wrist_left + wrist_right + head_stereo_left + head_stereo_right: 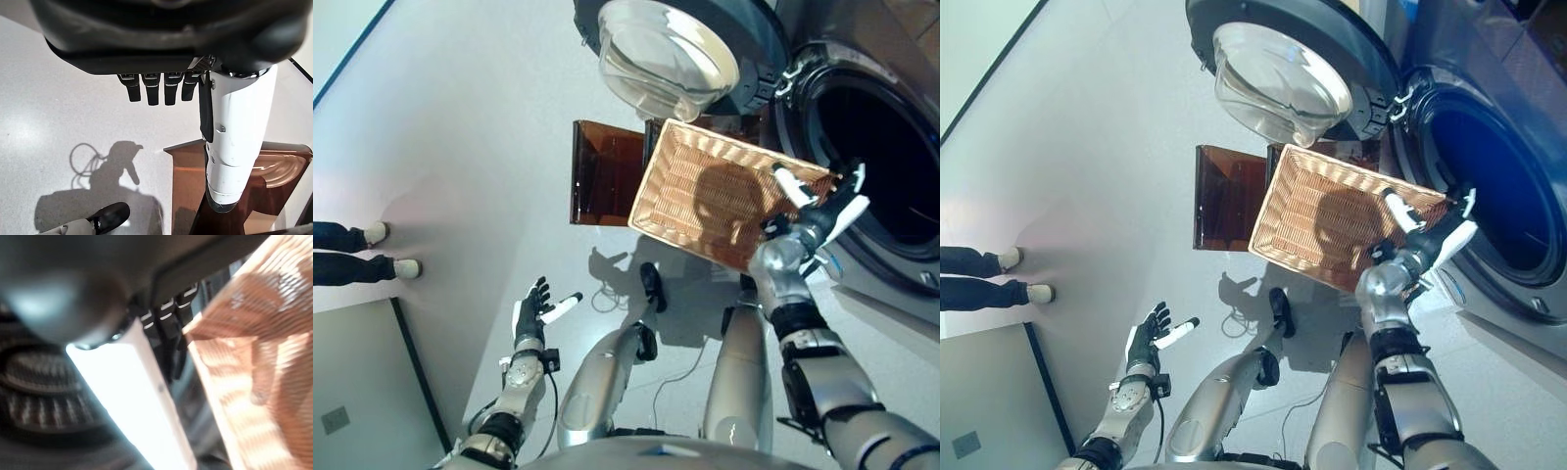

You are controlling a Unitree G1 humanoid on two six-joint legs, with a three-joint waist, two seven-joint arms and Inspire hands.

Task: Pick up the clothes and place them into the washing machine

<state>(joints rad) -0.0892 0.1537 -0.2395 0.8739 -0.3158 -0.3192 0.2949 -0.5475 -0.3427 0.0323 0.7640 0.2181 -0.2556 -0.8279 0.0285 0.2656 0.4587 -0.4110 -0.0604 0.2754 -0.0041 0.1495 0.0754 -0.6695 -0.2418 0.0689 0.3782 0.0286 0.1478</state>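
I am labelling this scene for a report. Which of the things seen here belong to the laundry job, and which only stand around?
Belonging to the job:
- wicker basket, held tipped at the drum by the right hand; no clothes show in it
- washing machine, its door open

Standing around:
- brown see-through stand on the floor
- a person's shoes at the wall
- left hand, open, idle

You're getting bright, even light; sharp shadows are falling on the floor (460, 147) & wicker basket (705, 196). Right wrist view's blurring badly, w/ thumb cover (132, 396) glaring white.
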